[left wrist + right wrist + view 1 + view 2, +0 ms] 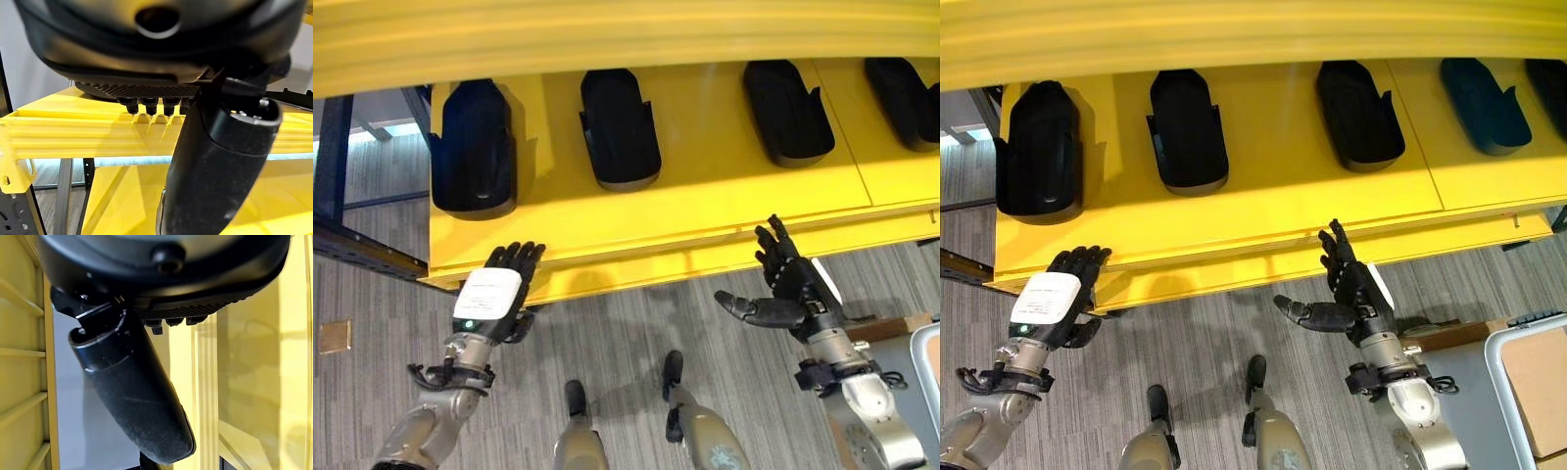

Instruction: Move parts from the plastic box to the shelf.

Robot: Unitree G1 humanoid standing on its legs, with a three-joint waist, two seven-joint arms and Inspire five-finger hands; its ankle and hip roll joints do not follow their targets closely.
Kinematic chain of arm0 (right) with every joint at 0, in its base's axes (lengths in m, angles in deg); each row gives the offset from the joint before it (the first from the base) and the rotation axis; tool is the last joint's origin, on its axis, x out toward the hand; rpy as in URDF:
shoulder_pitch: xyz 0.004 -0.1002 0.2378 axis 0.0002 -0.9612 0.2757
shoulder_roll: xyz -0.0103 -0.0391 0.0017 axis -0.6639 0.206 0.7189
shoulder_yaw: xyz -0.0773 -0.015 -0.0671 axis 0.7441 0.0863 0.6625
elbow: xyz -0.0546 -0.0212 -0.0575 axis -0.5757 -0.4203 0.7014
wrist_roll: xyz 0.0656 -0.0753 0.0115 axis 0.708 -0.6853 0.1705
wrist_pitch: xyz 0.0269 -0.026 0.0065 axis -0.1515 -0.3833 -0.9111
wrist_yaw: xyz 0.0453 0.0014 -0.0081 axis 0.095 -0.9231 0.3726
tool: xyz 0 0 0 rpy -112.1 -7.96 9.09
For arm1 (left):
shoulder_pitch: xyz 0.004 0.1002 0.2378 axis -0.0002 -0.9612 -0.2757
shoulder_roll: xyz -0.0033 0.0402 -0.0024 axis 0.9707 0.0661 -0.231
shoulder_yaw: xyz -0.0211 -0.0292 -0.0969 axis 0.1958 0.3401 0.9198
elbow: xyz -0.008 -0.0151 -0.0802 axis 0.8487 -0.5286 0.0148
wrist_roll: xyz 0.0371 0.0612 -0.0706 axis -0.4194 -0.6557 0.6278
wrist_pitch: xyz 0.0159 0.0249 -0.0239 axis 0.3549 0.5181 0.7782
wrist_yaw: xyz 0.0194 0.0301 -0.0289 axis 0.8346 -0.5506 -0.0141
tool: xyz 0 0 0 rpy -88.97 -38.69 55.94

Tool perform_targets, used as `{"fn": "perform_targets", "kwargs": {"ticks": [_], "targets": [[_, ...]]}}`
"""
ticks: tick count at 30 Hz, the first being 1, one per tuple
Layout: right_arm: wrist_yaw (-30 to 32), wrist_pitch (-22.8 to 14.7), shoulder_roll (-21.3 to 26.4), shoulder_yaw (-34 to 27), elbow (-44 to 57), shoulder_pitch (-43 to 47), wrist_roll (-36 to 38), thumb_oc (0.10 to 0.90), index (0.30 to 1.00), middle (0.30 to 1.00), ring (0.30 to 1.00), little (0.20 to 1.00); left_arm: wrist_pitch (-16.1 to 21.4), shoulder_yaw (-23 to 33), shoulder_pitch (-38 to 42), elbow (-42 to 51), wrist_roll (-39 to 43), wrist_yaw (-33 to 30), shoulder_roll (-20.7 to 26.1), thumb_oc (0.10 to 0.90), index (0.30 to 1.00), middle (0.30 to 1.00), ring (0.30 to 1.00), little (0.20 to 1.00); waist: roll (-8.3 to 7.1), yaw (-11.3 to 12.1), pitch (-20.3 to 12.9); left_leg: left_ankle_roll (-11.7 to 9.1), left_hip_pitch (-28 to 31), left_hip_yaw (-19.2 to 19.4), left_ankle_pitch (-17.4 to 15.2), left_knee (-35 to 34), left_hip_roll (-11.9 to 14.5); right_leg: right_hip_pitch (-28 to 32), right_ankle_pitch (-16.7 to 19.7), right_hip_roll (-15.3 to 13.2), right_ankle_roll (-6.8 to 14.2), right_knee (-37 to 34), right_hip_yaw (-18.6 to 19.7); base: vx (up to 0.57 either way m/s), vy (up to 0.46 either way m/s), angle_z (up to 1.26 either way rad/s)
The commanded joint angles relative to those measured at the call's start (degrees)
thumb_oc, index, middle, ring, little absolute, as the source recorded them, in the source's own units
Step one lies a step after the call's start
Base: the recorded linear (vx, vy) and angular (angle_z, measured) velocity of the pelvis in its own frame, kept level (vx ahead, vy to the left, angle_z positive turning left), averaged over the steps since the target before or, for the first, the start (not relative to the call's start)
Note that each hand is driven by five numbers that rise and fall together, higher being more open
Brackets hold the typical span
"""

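Note:
Several black moulded parts [620,127] lie in a row on the yellow shelf [705,196]; the leftmost part [1038,152] sits by the shelf's left end. My left hand [494,294] is at the shelf's front lip near its left corner, fingers straight and holding nothing. Its thumb [215,166] shows close up before the yellow edge. My right hand [1356,289] hovers just below the front lip further right, open, with the thumb [132,396] spread sideways and nothing in it. The plastic box [1503,343] shows its grey rim at the lower right.
A dark steel frame post [333,147] stands left of the shelf. A cardboard box [891,326] lies beside the plastic box. A brass floor plate [335,336] is set in the grey carpet. An upper yellow shelf board [607,34] overhangs the row of parts.

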Motion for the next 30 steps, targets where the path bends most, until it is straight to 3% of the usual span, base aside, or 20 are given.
{"fn": "perform_targets", "kwargs": {"ticks": [1,18,30], "targets": [[-0.07,-5.78,0.75,-2.98,7.13,2.37,-1.36,0.900,1.000,1.000,1.000,1.000,-1.44,5.94,1.87,-4.01,2.90,-3.47,2.41,0.900,1.000,1.000,1.000,1.000,-3.32,-1.17,-2.79,1.65,1.38,-0.91,-0.32,-0.41,-0.55,5.72,-5.42,-4.33,4.84,1.19,-0.14,0.00,0.000,0.00],[-0.24,-6.40,1.55,-1.61,7.20,2.86,-0.69,0.900,1.000,1.000,1.000,1.000,-5.35,2.25,7.14,-19.83,4.54,-5.57,1.13,0.900,1.000,1.000,1.000,1.000,-3.72,-1.51,-2.32,1.53,0.95,-0.78,-0.06,-0.29,-0.63,5.28,-5.31,-4.36,4.98,1.34,0.04,0.00,0.000,0.00],[0.11,-7.18,2.59,-0.66,7.60,3.25,-0.20,0.900,1.000,1.000,1.000,1.000,-5.92,-0.25,8.44,-27.15,6.42,-5.86,0.00,0.900,1.000,1.000,1.000,1.000,-3.81,-1.44,-1.56,1.55,0.68,-0.76,0.09,0.07,-0.63,4.94,-5.33,-4.53,5.00,1.84,0.02,0.00,0.000,0.00]]}}
